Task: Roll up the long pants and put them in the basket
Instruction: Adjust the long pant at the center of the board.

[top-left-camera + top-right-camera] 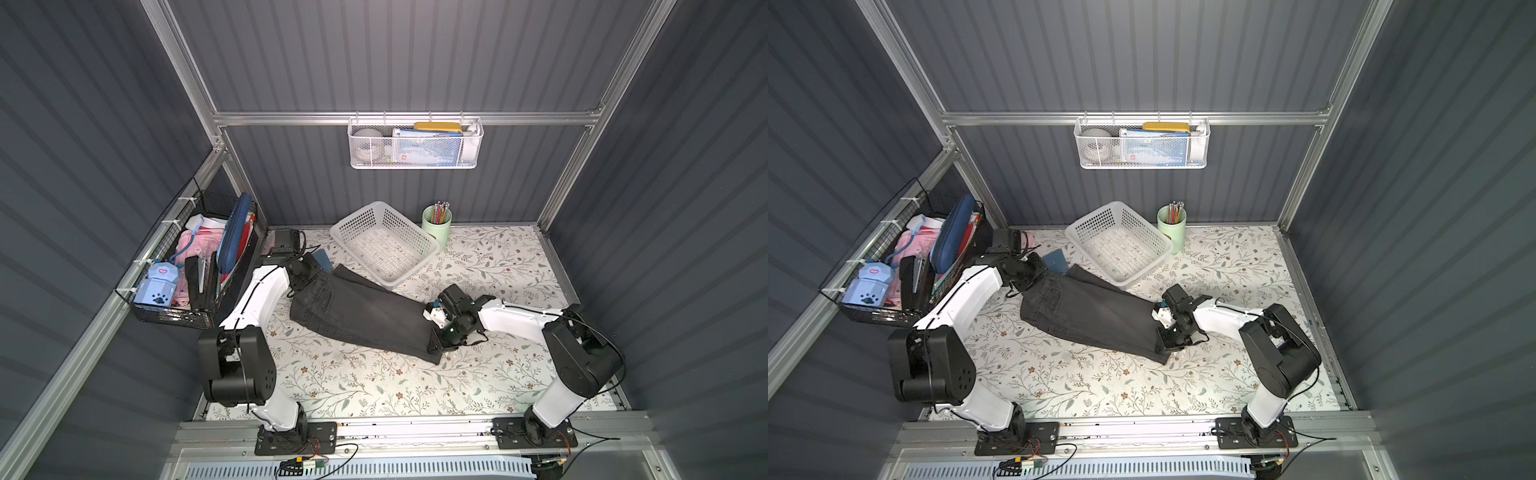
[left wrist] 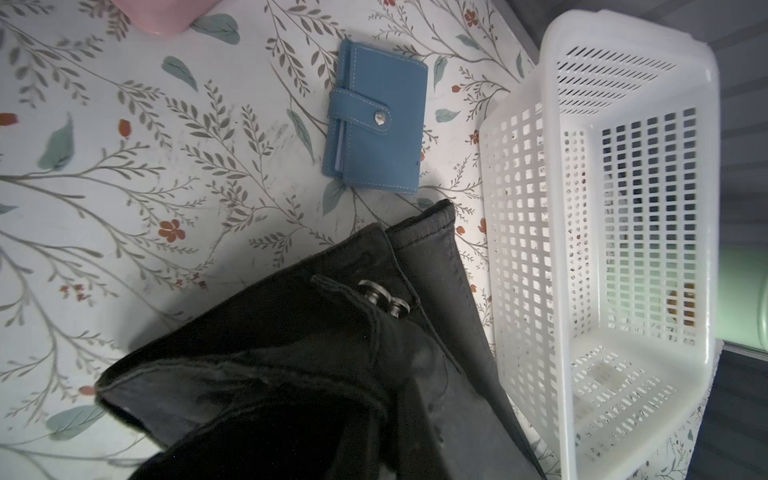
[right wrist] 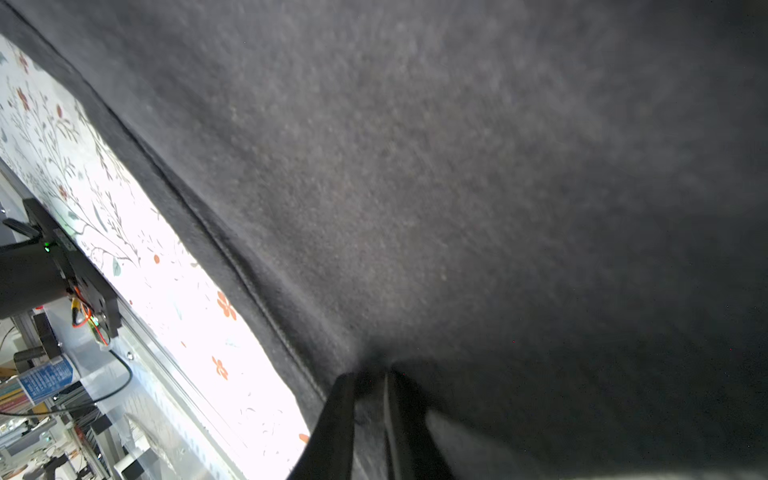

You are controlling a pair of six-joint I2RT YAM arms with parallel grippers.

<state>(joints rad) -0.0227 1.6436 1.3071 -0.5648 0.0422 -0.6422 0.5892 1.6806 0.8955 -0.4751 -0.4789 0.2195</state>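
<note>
1. In a top view, the long pants (image 1: 361,316) lie slantwise across the floral tabletop (image 1: 374,386), legs stacked, just beside the white basket (image 1: 357,259). The left claw (image 1: 309,272) sits at the waistband and the right claw (image 1: 436,343) at the hems.
2. Left wrist view: the buttoned waistband bunches upward near a blue wallet (image 2: 374,124). The claw's fingers are hidden, pressed together on the cloth.
3. Right wrist view: the right claw (image 3: 370,374) pinches the dark denim.

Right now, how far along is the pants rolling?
Done: the long pants lie folded leg over leg, flat on the table. In hand: left gripper pinches the waistband, right gripper pinches the hem end. Left: all the rolling; no roll shows yet.
</note>
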